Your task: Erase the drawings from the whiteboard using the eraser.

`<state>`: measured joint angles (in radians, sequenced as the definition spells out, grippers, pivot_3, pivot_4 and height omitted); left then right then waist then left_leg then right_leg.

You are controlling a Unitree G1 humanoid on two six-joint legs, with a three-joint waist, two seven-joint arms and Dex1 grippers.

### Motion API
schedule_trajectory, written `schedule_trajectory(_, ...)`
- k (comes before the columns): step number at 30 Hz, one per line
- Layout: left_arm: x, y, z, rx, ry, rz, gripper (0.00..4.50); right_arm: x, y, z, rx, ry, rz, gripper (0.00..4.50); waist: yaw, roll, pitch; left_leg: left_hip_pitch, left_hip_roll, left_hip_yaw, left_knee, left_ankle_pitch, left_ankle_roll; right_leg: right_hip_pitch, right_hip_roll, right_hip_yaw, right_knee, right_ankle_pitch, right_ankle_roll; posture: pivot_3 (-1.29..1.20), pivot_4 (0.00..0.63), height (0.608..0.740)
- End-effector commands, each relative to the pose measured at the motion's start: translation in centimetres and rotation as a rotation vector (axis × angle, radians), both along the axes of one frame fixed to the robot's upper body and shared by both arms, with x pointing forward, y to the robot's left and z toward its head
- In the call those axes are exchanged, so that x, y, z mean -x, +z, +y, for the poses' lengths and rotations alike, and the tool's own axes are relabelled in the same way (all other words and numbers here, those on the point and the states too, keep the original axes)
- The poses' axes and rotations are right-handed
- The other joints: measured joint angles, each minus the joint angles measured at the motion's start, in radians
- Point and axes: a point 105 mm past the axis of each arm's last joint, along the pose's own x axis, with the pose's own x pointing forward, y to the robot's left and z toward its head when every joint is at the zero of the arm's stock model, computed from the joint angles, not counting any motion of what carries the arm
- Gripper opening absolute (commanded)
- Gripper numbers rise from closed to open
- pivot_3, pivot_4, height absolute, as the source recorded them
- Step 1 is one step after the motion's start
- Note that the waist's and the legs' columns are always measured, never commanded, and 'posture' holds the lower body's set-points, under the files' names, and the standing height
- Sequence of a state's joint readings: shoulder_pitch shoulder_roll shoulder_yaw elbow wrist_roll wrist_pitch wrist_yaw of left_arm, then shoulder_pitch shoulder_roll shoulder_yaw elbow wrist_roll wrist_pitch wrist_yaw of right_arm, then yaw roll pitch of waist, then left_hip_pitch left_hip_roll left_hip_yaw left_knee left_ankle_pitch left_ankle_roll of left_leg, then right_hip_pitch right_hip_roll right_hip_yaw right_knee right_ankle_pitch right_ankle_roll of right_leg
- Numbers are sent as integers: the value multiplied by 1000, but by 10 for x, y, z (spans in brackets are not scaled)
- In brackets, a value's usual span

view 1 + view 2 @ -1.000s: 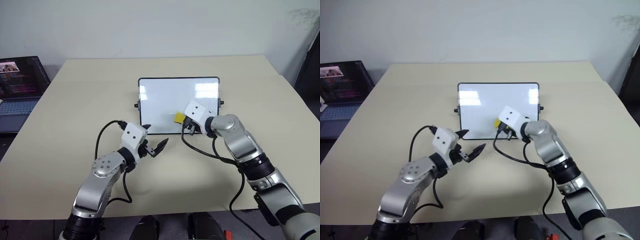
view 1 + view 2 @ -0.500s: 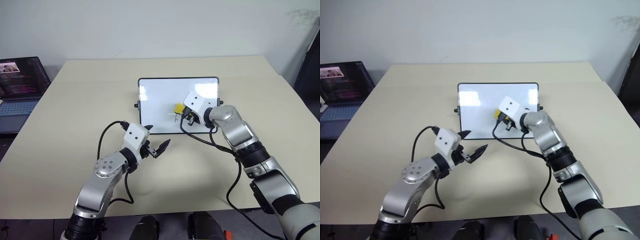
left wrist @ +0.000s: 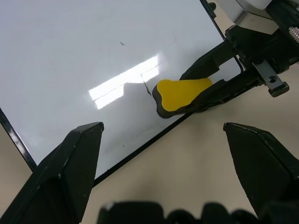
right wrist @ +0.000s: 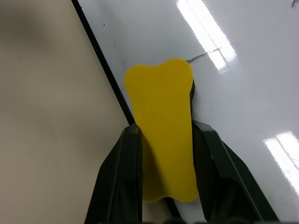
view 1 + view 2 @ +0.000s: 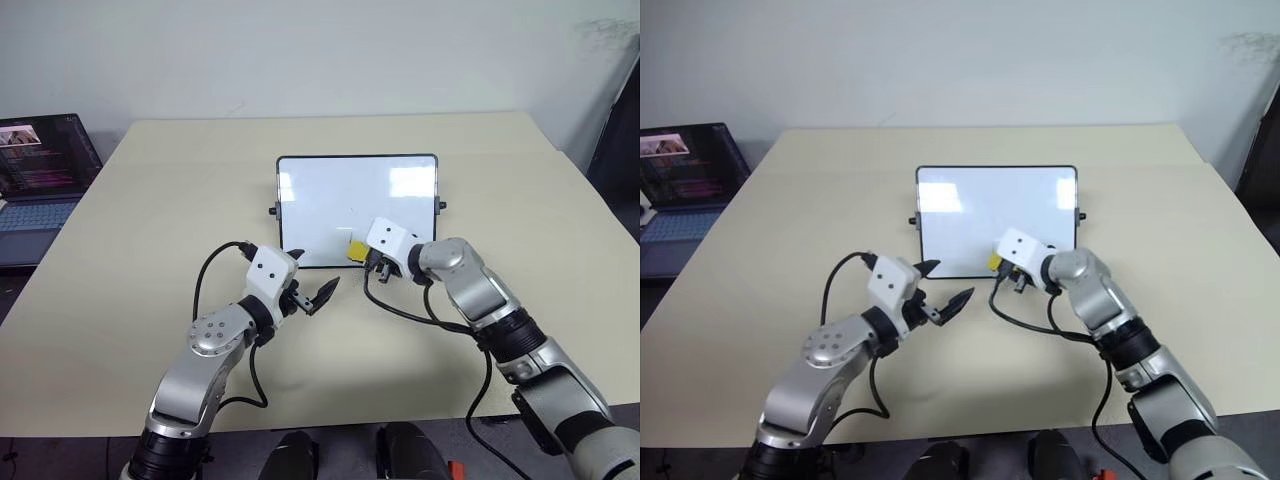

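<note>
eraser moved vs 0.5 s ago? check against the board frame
Yes. The eraser, gripped in the right claw, has come down the whiteboard from about mid-height to its near edge, beside a remaining stroke.

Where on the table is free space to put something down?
Free: the table between the laptop and the whiteboard, and between the whiteboard and the far edge. Crowded: the whiteboard's near edge, where the right tool holds the eraser beside the open left tool.
</note>
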<state>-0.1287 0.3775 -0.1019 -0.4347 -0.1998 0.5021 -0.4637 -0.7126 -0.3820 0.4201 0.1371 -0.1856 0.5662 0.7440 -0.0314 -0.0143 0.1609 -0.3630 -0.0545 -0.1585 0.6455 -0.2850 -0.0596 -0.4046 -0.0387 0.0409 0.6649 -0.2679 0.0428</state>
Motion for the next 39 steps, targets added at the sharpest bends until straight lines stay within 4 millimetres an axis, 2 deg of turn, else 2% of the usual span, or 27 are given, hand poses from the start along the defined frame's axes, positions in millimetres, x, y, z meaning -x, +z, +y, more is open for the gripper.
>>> schedule_trajectory(1,1,12,1,9,-2,-48,4500,0,-1,-6,28,-21,2,1144,0,0,0,0,0,0,0,0,0,0,0,0,0,0,0,0,150,740)
schedule_trajectory(12,-1,11,-2,11,-10,-48,4500,-29,28,5,-14,-57,-76,1144,-2,0,0,1,1,1,0,1,1,0,1,0,0,2,-2,0,150,740)
schedule_trajectory(16,0,11,-2,12,-10,-48,4500,-34,33,8,-23,-58,-88,1144,-1,0,0,1,1,0,0,2,2,0,1,-1,0,4,-2,0,150,740)
schedule_trajectory(27,-1,12,-3,11,-16,-48,4500,-38,42,10,-52,-69,-108,1144,-2,0,0,1,1,1,0,2,2,0,1,0,1,4,-2,0,150,740)
schedule_trajectory(30,-1,11,-3,10,-19,-47,4500,-39,50,11,-70,-71,-118,1144,-1,0,0,1,1,0,0,2,2,0,1,0,0,4,-2,0,150,740)
schedule_trajectory(39,0,9,-4,9,-30,-49,4500,-22,84,18,-161,-64,-136,1144,-1,0,0,-1,1,0,-2,3,0,-2,1,0,-2,4,-2,0,150,740)
